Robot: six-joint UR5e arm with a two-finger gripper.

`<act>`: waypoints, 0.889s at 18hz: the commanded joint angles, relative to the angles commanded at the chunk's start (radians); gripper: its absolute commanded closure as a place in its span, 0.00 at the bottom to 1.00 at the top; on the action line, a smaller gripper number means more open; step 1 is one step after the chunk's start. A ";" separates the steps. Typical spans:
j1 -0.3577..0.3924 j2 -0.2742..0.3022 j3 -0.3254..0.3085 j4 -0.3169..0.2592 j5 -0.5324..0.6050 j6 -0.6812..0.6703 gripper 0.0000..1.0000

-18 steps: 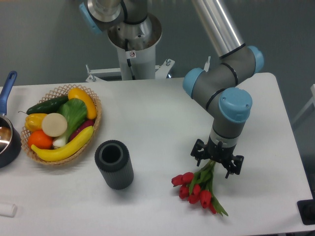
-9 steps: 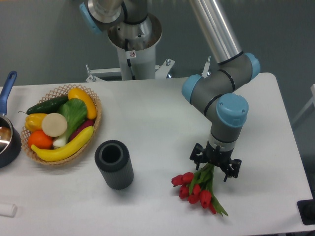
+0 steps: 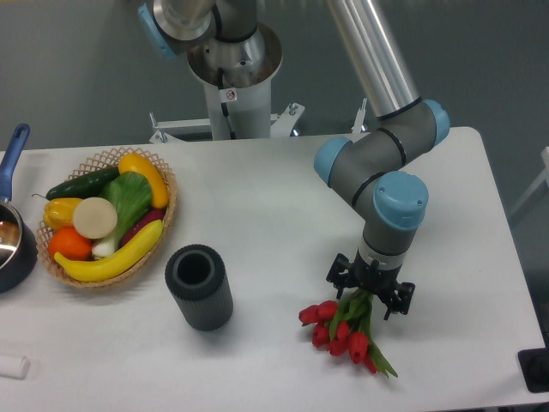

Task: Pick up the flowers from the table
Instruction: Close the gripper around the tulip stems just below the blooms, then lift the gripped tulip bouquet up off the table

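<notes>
The flowers point(image 3: 341, 330), a small bunch of red tulips with green stems and leaves, lie on the white table point(image 3: 283, 215) at the front right. The red heads point to the front left and the stems run up under my gripper point(image 3: 370, 293). The gripper points straight down over the stem end. Its dark fingers point(image 3: 336, 275) stand spread to either side of the stems, so it is open. The wrist hides the upper end of the stems, and I cannot tell if the fingers touch the table.
A dark grey ribbed cylinder vase point(image 3: 199, 287) stands upright left of the flowers. A wicker basket point(image 3: 163, 225) of fruit and vegetables sits at the left. A dark pot with a blue handle point(image 3: 12, 232) is at the left edge. The table's front edge is close below the flowers.
The gripper has shifted slightly to the left over the stems and stays open. The flowers have not moved.
</notes>
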 joint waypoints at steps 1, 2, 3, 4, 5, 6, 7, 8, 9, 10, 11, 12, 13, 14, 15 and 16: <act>0.000 -0.003 0.000 0.000 0.000 0.000 0.00; -0.002 -0.003 0.000 0.000 0.002 0.000 0.00; 0.000 -0.003 -0.002 0.000 0.002 0.002 0.00; 0.000 -0.003 -0.003 0.002 0.002 0.003 0.02; 0.000 -0.003 -0.003 0.002 0.002 0.003 0.09; 0.000 -0.003 -0.003 0.002 0.002 0.003 0.14; 0.000 -0.003 -0.003 0.002 0.002 0.003 0.18; 0.000 -0.003 -0.003 0.002 0.002 0.003 0.23; 0.000 -0.003 -0.003 0.002 0.002 0.003 0.28; 0.000 -0.002 -0.003 0.002 0.002 0.003 0.32; 0.000 0.000 -0.003 0.002 0.002 0.003 0.35; 0.000 0.003 -0.003 0.000 0.000 0.003 0.39; 0.000 0.003 -0.005 0.000 0.000 0.002 0.43; 0.000 0.005 -0.005 0.002 0.000 -0.002 0.48; -0.002 0.006 -0.006 0.002 0.000 -0.005 0.55; -0.002 0.006 -0.008 0.002 0.000 -0.006 0.57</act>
